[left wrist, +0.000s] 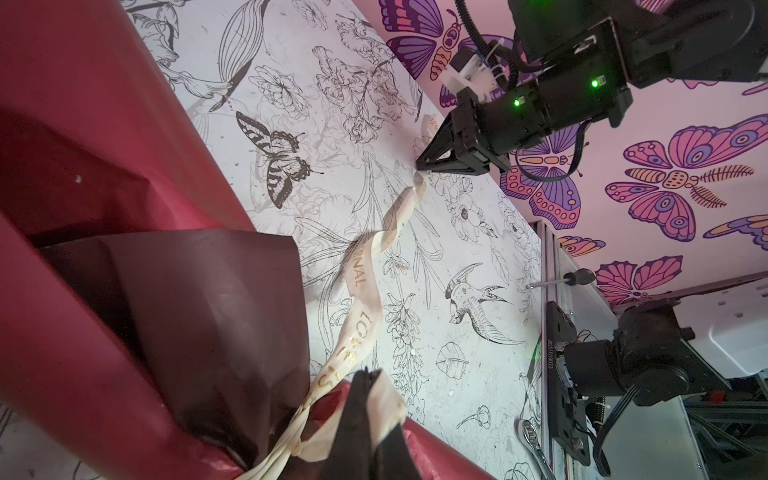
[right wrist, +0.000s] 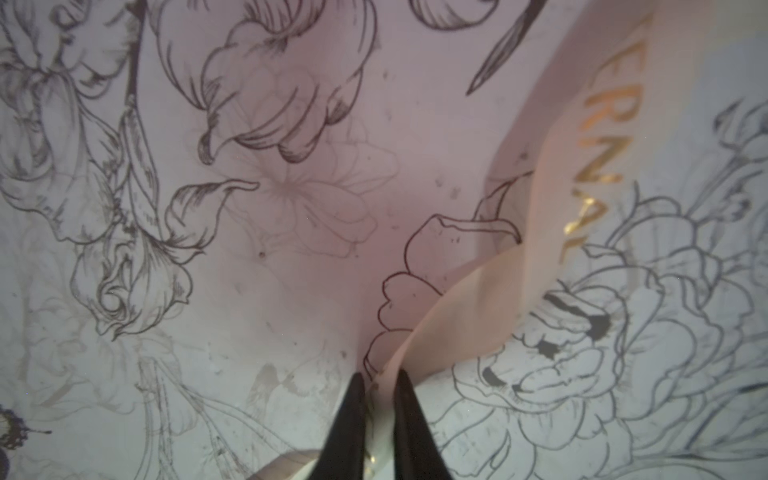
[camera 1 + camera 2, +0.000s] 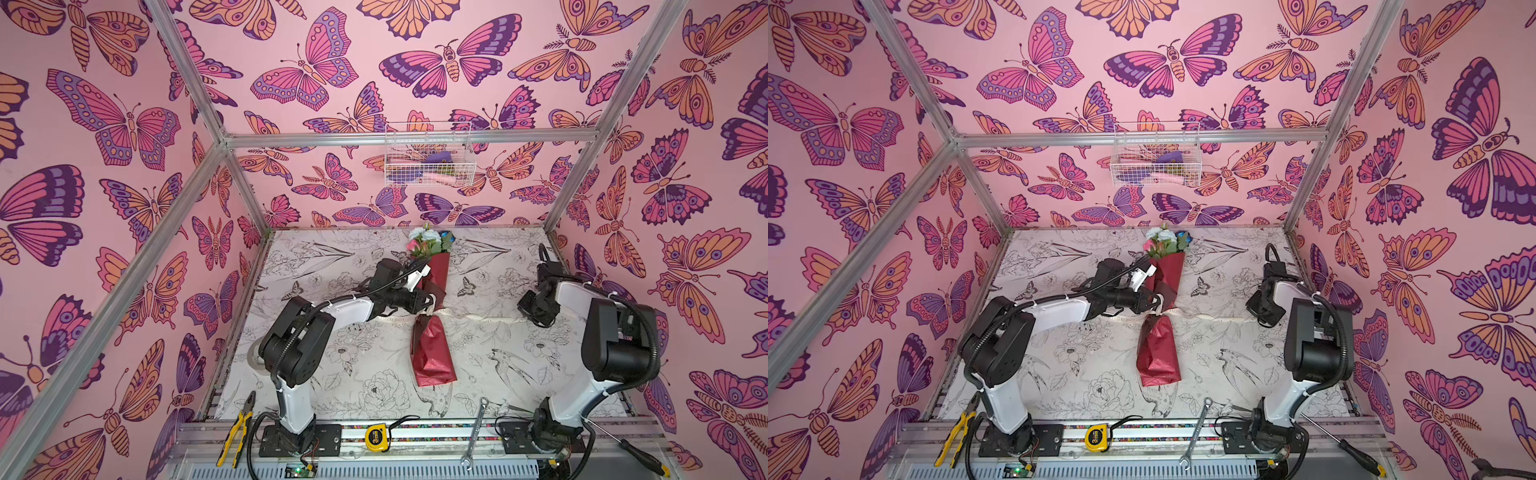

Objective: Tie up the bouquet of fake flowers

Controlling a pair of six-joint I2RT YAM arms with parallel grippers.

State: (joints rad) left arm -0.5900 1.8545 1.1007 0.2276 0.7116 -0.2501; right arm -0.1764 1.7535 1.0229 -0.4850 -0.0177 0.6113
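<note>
The bouquet of fake flowers lies along the middle of the table in both top views. Its flower heads point to the far wall, and glossy dark red paper wraps it. A cream ribbon with gold lettering crosses the wrap's narrow waist and runs right over the table. My left gripper is at that waist, shut on the ribbon. My right gripper is low at the ribbon's right end, shut on it.
On the front rail lie yellow pliers, a yellow tape measure, a wrench and a screwdriver. A white wire basket hangs on the back wall. The table cover carries black line-drawn flowers, and walls enclose three sides.
</note>
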